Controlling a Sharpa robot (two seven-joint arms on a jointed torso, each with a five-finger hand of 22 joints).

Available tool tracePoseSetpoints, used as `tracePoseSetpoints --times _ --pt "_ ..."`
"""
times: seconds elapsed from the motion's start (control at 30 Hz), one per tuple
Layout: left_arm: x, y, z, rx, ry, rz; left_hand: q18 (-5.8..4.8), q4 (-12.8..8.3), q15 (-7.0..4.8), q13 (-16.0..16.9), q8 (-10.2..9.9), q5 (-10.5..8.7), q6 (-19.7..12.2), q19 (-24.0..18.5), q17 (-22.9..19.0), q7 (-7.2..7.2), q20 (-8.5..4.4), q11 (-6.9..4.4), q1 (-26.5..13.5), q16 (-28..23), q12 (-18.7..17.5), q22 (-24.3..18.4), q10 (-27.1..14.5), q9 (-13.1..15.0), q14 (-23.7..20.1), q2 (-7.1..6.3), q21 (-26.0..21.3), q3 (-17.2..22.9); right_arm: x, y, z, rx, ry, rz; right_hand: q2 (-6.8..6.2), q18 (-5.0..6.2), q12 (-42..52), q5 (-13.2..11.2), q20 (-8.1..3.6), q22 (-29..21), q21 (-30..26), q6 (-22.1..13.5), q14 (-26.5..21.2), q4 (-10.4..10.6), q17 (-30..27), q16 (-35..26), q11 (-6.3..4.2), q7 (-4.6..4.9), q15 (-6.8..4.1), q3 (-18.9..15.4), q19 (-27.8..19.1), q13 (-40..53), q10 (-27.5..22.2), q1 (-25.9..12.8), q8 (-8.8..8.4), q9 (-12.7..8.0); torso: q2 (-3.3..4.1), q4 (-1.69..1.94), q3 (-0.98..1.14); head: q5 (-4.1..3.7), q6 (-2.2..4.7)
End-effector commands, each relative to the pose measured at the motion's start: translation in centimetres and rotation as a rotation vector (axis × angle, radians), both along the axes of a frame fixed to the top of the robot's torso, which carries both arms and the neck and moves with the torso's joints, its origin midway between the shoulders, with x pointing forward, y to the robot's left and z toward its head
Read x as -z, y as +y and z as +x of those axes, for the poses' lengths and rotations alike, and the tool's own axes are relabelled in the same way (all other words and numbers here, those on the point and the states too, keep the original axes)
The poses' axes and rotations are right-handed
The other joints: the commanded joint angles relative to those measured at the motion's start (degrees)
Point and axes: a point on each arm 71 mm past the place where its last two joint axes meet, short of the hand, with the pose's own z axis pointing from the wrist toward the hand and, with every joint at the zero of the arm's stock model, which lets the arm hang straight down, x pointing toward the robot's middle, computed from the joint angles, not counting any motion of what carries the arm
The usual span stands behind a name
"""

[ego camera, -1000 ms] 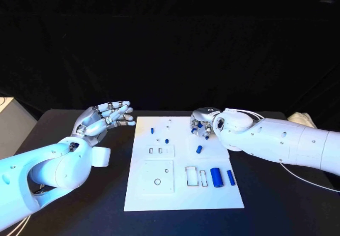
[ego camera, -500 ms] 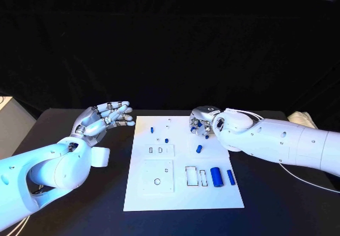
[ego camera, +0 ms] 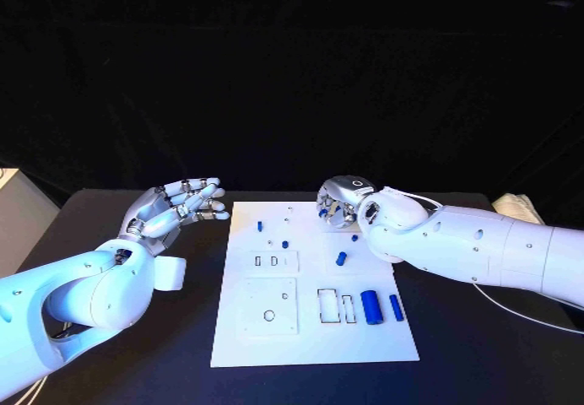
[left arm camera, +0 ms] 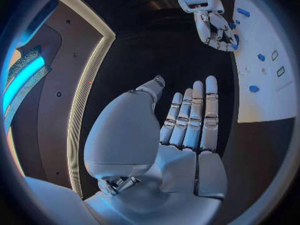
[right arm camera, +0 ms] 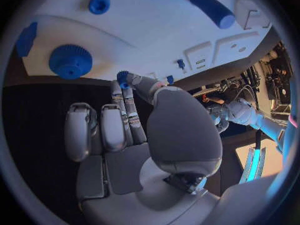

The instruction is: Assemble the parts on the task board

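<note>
Pinching what seems a small blue part between fingertips, the right hand is held above the task board's far edge; the left hand is raised beside it, fingers spread, nothing held.

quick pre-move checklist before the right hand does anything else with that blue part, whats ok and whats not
1. Right hand holds a part: ok. The right wrist view shows a small blue part pinched at its fingertips.
2. Held part lifted off the task board: cannot tell; the hand hides it in the head view.
3. Left hand out of the way: ok. It is raised beside the board, fingers apart, holding nothing.
4. Board square and unobstructed: ok. It lies flat, nothing across its slots.
5. Other parts in place: ok. The large blue cylinder and the slim one lie side by side near the slots.
6. Which seat the held part fits: cannot tell.
</note>
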Motion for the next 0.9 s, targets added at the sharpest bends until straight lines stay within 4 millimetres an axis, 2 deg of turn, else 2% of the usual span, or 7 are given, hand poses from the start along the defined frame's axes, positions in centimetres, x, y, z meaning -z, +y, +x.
tracePoseSetpoints --times 0.03,0.13,0.23,0.33,0.53,0.73,0.9 --pt "-0.2 -0.2 0.0 0.021 -0.006 -0.012 0.46 0.07 0.03 -0.01 0.34 -0.18 -0.18 -0.37 0.1 1.83 0.02 -0.08 -0.52 0.24 0.38 0.09 -0.39 0.09 -0.43 -0.07 0.3 0.13 -0.7 0.4 0.2 0.016 -0.069 0.024 0.34 -0.62 -0.29 0.09 -0.15 0.07 0.35 -0.48 1.58 -0.47 0.09 0.29 -1.74 0.25 -0.42 0.17 0.24 1.76 2.15 1.14 0.16 0.16 0.09 0.24 -0.12 -0.15 0.14" --pt "-0.2 -0.3 0.0 0.023 -0.006 -0.012 0.46 0.07 0.03 -0.01 0.34 -0.18 -0.18 -0.37 0.1 1.83 0.02 -0.08 -0.52 0.24 0.38 0.09 -0.39 0.09 -0.43 -0.07 0.3 0.13 -0.8 1.0 0.5 0.011 -0.079 0.028 0.17 -0.61 -0.53 0.13 -0.1 0.06 0.34 -0.79 1.57 -0.62 0.09 0.34 -1.6 0.38 -0.33 0.32 0.18 1.78 1.92 1.08 0.08 0.31 0.15 0.26 -0.15 -0.11 0.11" --pt "-0.2 -0.4 0.0 0.027 -0.006 -0.014 0.46 0.07 0.03 -0.01 0.34 -0.18 -0.18 -0.37 0.1 1.83 0.02 -0.08 -0.52 0.24 0.38 0.09 -0.39 0.09 -0.43 -0.07 0.3 0.13 -0.8 1.6 0.8 0.011 -0.088 0.031 0.13 -0.62 -0.61 0.13 -0.08 0.1 0.36 -0.87 1.57 -0.65 0.12 0.37 -1.56 0.42 -0.3 0.37 0.19 1.79 1.84 1.04 0.06 0.35 0.23 0.34 -0.18 -0.73 -0.01" --pt "-0.3 -0.5 -0.1 0.031 -0.006 -0.015 0.46 0.07 0.03 -0.01 0.34 -0.18 -0.18 -0.37 0.1 1.83 0.02 -0.08 -0.52 0.24 0.38 0.09 -0.39 0.09 -0.43 -0.07 0.3 0.13 -0.9 2.1 1.1 0.009 -0.095 0.033 0.07 -0.6 -0.7 0.12 -0.05 0.05 0.32 -1.0 1.57 -0.71 0.14 0.41 -1.51 0.46 -0.25 0.44 0.13 1.8 1.76 1.02 0.02 0.42 0.34 0.3 -0.15 -0.75 0.12" --pt "-0.3 -0.7 0.0 0.038 -0.004 -0.017 0.46 0.05 0.04 -0.02 0.32 -0.18 -0.25 -0.37 0.15 1.86 0.02 -0.06 -0.56 0.36 0.38 0.19 -0.46 0.09 -0.52 -0.1 0.46 0.1 -0.9 3.3 1.6 0.002 -0.099 0.034 0.04 -0.58 -0.76 0.12 -0.03 -0.05 0.27 -1.08 1.58 -0.77 0.17 0.45 -1.49 0.49 -0.23 0.51 0.06 1.81 1.71 1.03 0.0 0.46 0.55 0.77 -0.4 -1.02 0.07" --pt "-0.4 -0.7 0.0 0.039 -0.005 -0.017 0.46 0.04 0.06 -0.03 0.28 -0.18 -0.35 -0.4 0.21 1.92 0.03 -0.02 -0.59 0.48 0.36 0.28 -0.56 0.07 -0.61 -0.12 0.6 0.07 -0.9 4.0 1.8 -0.005 -0.102 0.035 0.03 -0.56 -0.83 0.11 -0.01 -0.08 0.24 -1.16 1.57 -0.8 0.11 0.44 -1.44 0.53 -0.2 0.58 0.02 1.82 1.65 1.0 -0.03 0.51 0.75 1.18 -0.59 -0.97 0.04" --pt "-0.5 -0.8 0.0 0.04 -0.007 -0.018 0.46 0.04 0.06 -0.03 0.28 -0.18 -0.35 -0.4 0.21 1.92 0.03 -0.02 -0.59 0.48 0.36 0.28 -0.56 0.07 -0.61 -0.12 0.6 0.07 -0.9 4.5 1.9 -0.014 -0.099 0.034 0.0 -0.57 -0.94 0.11 0.03 -0.04 0.27 -1.3 1.56 -0.84 0.1 0.46 -1.38 0.6 -0.15 0.67 0.02 1.83 1.56 0.94 -0.07 0.58 0.89 1.45 -0.66 -0.97 -0.1"
